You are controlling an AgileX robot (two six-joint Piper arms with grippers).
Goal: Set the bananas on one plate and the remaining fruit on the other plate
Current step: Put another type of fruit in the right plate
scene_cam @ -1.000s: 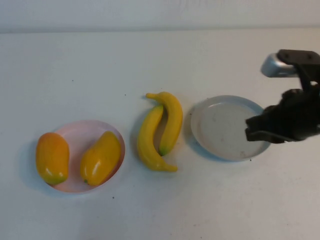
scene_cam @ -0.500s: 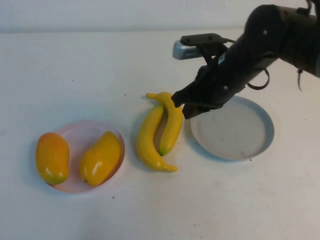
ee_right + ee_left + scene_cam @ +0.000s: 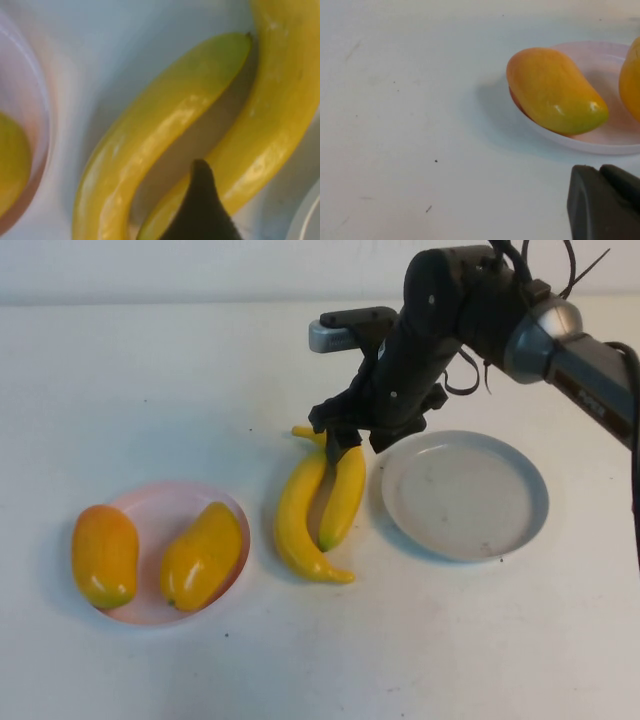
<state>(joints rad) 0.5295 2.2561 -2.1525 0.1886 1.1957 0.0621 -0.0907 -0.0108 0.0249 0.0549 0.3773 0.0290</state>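
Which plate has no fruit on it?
The grey-blue plate, right of the bananas. The pink plate holds both mangoes.

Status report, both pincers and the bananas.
Right pincer down over the bananas, nothing gripped. Left pincer shut, parked near the pink plate, both mangoes on it. Grey plate bare, nothing in the way.

The bananas (image 3: 318,505) looked like smooth, glossy plastic; the mango-like fruits (image 3: 150,555) shone glossier; the pink plate (image 3: 160,512) and the speckled grey-blue plate (image 3: 465,495) looked matt; the table (image 3: 150,380) was matt white, finely flecked.
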